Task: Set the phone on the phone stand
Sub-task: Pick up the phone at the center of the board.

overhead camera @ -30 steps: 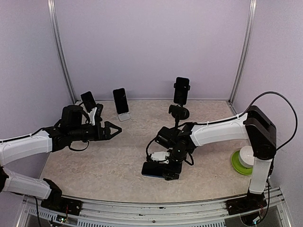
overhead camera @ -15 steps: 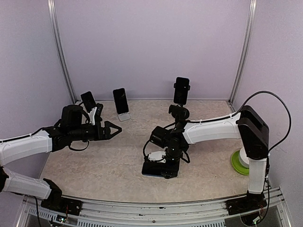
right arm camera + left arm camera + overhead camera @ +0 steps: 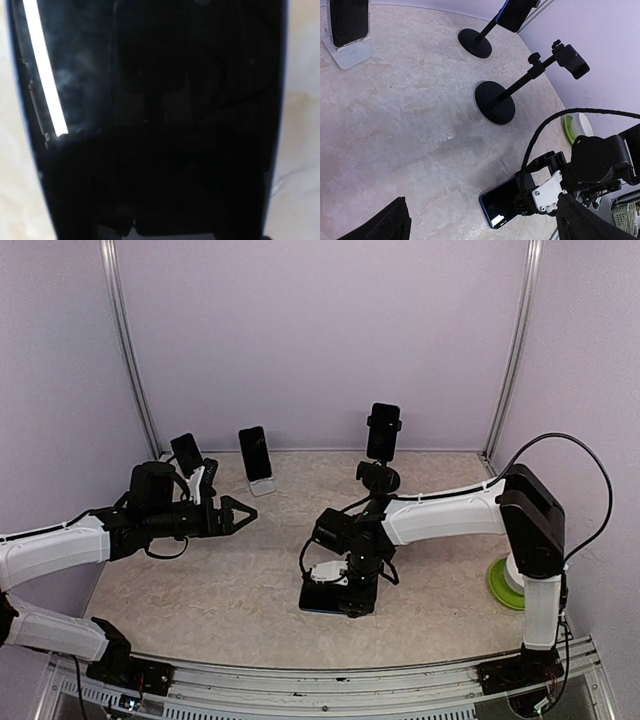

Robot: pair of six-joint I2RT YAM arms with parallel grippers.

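Observation:
A dark phone with a blue edge (image 3: 322,598) lies flat, screen up, on the table near the front middle; it also shows in the left wrist view (image 3: 502,202). My right gripper (image 3: 352,585) is pressed down over its right end. The right wrist view is filled by the dark screen (image 3: 150,100), and my fingers cannot be made out there. An empty black clamp stand (image 3: 572,60) with a round base (image 3: 495,102) (image 3: 378,478) stands just behind the right arm. My left gripper (image 3: 245,512) hovers open and empty, left of the phone.
A second black stand holds a phone at the back (image 3: 383,430). A white stand with a phone (image 3: 257,455) and another propped phone (image 3: 188,452) are at the back left. A green and white round object (image 3: 513,580) sits at the right edge.
My right gripper has turned a little and still lies over the same end of the phone. The phone and the left arm have not moved.

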